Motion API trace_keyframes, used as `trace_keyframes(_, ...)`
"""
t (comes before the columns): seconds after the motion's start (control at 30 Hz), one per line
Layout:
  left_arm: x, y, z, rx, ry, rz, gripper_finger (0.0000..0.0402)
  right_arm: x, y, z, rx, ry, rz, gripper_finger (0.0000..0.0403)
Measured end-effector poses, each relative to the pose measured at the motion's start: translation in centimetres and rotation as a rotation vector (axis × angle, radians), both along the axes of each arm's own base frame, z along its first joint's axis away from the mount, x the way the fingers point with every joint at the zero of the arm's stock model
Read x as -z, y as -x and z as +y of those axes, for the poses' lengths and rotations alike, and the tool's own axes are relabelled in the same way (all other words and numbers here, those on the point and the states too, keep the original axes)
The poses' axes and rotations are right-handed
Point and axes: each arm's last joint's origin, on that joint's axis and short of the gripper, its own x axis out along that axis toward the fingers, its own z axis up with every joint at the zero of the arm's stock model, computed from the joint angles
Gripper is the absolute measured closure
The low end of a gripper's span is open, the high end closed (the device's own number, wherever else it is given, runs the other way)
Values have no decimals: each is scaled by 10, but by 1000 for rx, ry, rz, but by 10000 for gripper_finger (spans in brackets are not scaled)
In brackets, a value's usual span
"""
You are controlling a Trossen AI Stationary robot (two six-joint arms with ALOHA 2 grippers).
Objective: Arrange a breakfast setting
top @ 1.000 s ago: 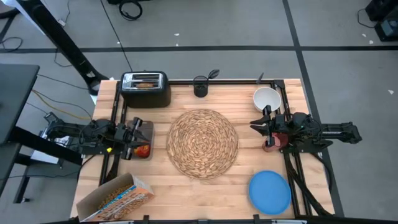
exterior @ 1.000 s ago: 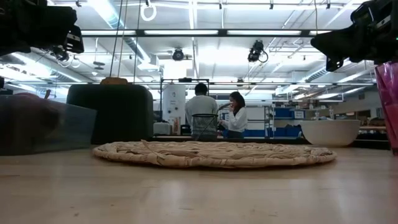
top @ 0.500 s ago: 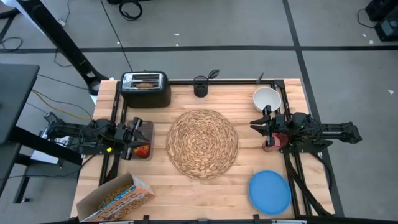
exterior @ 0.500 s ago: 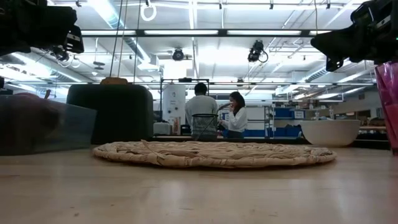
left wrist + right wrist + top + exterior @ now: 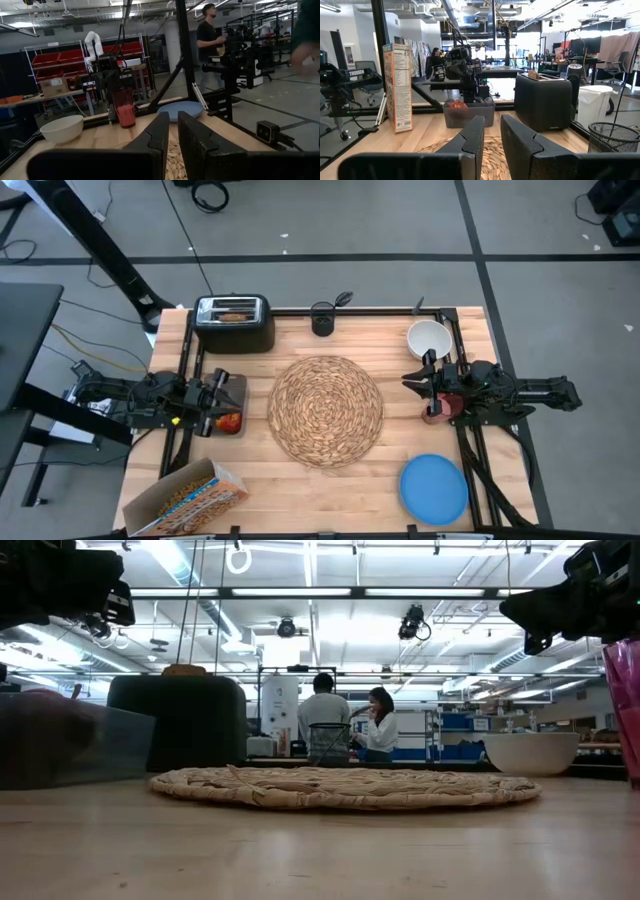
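Note:
The round woven placemat (image 5: 325, 410) lies flat at the table's middle. The blue plate (image 5: 434, 488) lies at the near right. The white bowl (image 5: 429, 338) stands at the far right. The translucent red cup (image 5: 441, 406) stands upright under my right arm. The red apple (image 5: 229, 421) lies in a grey bin (image 5: 232, 385) at the left. The toast (image 5: 235, 316) sticks up from the black toaster (image 5: 235, 325). The spoon (image 5: 341, 300) stands in a black mesh cup (image 5: 322, 318). The cereal box (image 5: 190, 498) stands at the near left. My left gripper (image 5: 226, 393) is slightly open above the bin. My right gripper (image 5: 412, 383) is slightly open above the table beside the cup.
A black frame rail (image 5: 184, 370) runs along the table's left, far and right sides. People stand in the room beyond the table (image 5: 365, 725). Bare wood lies between the placemat and the near edge (image 5: 320, 500).

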Motion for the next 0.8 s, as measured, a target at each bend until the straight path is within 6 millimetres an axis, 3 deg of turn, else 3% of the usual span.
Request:
trace_keyframes(0.57,-2,0,0,-2,-2,-24,354,-2,0,0,3,6,-20,329)
trace_keyframes(0.8,-14,4,1,34,154,-113,354,-4,1,0,11,-3,-40,329)
